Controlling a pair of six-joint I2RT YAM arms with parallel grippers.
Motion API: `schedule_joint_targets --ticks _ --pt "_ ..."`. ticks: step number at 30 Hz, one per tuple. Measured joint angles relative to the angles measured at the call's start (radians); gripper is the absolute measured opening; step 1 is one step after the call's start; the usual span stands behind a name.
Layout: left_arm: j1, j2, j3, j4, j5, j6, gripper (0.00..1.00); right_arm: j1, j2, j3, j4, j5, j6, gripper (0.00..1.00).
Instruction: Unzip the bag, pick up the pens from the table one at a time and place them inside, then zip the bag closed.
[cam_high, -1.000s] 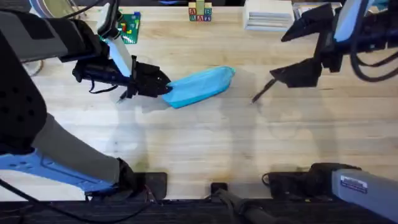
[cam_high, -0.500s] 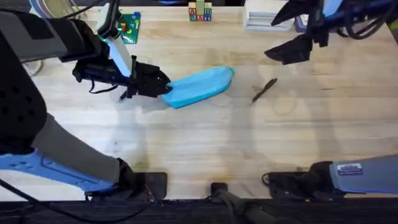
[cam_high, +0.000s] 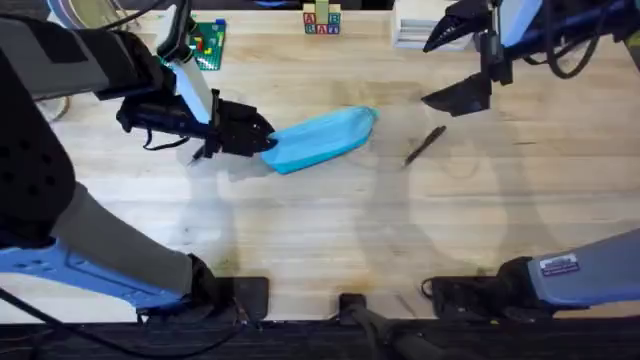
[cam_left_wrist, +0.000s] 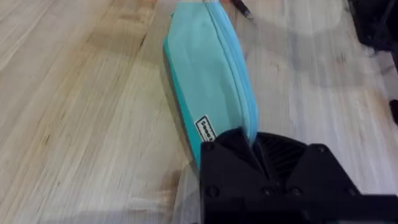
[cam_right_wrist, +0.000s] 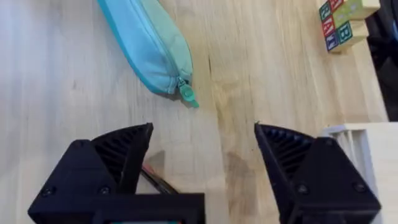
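Clamping the near end of the bag (cam_high: 322, 139), the left gripper (cam_high: 262, 141) has its jaws clenched on the fabric at the pouch's nine o'clock tip, holding it up off the desk (cam_high: 320, 240). Over at two o'clock the right gripper (cam_high: 455, 65) hangs above the wood, jaws spread wide and holding nothing. Below them, one pen (cam_high: 425, 144) lies just off the bag's three o'clock end, apart from it. From the right wrist, the zipper pull (cam_right_wrist: 186, 94) sits at that far tip and the zip looks fully closed. So I judge we're on the unzipping step: the right arm needs to drop and pinch that tab. Count: one bag, one pen visible, two grippers.
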Motion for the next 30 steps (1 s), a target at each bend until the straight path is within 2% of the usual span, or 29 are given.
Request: schedule_joint_targets --ticks 13,21,30 --pt "0.0 0.0 0.0 0.0 0.0 0.0 0.043 0.0 0.0 0.0 0.001 -0.002 -0.169 0.995" --pt "0.0 0.0 0.0 -0.001 0.0 0.0 0.042 0.0 0.005 0.001 -0.003 -0.024 -0.177 0.995" --pt "0.0 0.0 0.0 -0.002 0.0 0.0 0.043 0.0 0.097 0.003 -0.003 -0.076 -0.189 0.995"
